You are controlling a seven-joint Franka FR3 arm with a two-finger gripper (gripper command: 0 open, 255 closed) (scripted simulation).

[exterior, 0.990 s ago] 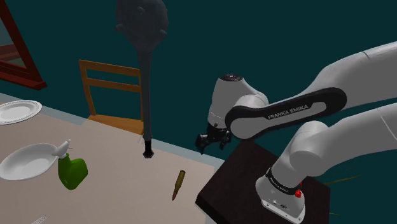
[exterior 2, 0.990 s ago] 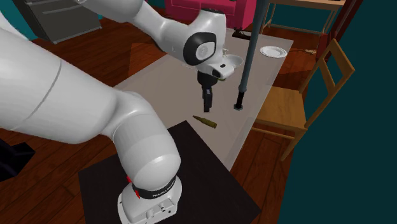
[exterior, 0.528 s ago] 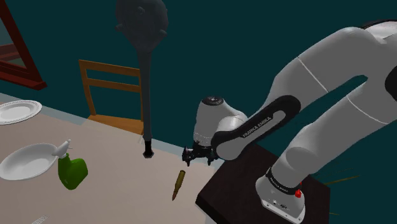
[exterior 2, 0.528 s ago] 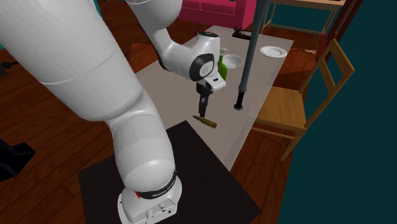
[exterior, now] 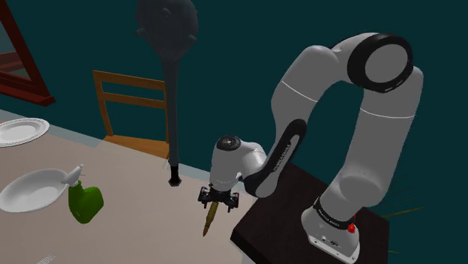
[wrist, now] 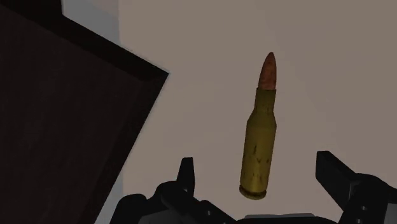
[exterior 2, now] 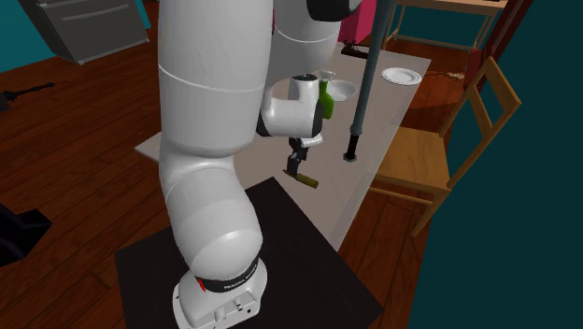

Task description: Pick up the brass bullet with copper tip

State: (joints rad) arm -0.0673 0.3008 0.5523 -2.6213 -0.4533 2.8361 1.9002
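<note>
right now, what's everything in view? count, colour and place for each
bullet: 1, brass with copper tip, lying flat on the table near the stand
table: 1, beige, beside the stand
spray bottle: 1, green with white nozzle, next to the bowl
bowl: 1, white, on the table
plate: 1, white, far end of the table
spiked club: 1, dark grey, upright at the table's edge by the chair
chair: 1, wooden, at the table's side
stand: 1, dark box, under the arm
arm: 1, white with dark joints
pincer: 1, black, open, fingers either side of the bullet without touching it
</note>
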